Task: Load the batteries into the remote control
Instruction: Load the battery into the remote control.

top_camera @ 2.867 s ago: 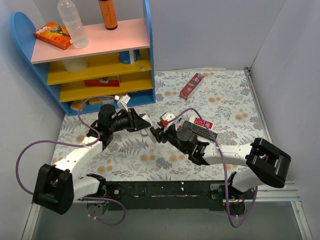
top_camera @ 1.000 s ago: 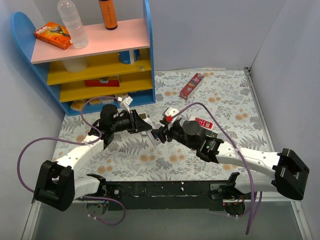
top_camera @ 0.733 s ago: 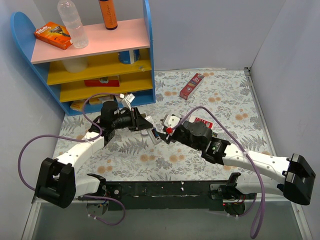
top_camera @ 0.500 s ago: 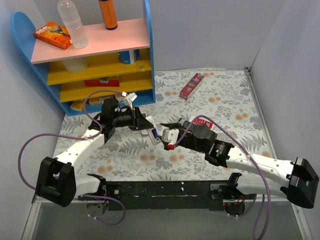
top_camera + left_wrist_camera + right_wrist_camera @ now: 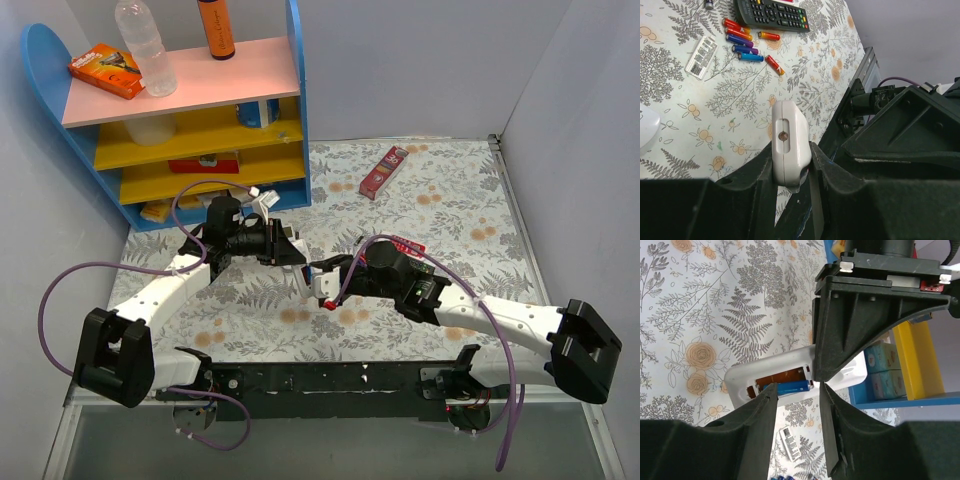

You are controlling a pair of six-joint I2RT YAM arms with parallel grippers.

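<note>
The left gripper (image 5: pixel 790 152) is clamping the white remote control (image 5: pixel 788 127) edgewise above the floral table (image 5: pixel 700 115). The right gripper (image 5: pixel 799 390) is hovering at its open compartment (image 5: pixel 782 377), fingers (image 5: pixel 757 430) parted around a blue battery (image 5: pixel 792 388) lying inside; whether they are pinching it is unclear. Spare batteries (image 5: pixel 746 44) are lying beside a black remote (image 5: pixel 775 12).

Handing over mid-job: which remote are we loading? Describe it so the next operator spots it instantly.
Find the blue shelf unit at the back left; just in front of it, the left hand clamps the remote control. It is the slim white one with its battery bay open and a blue cell inside, unlike the long black remote lying flat by the loose batteries.
</note>
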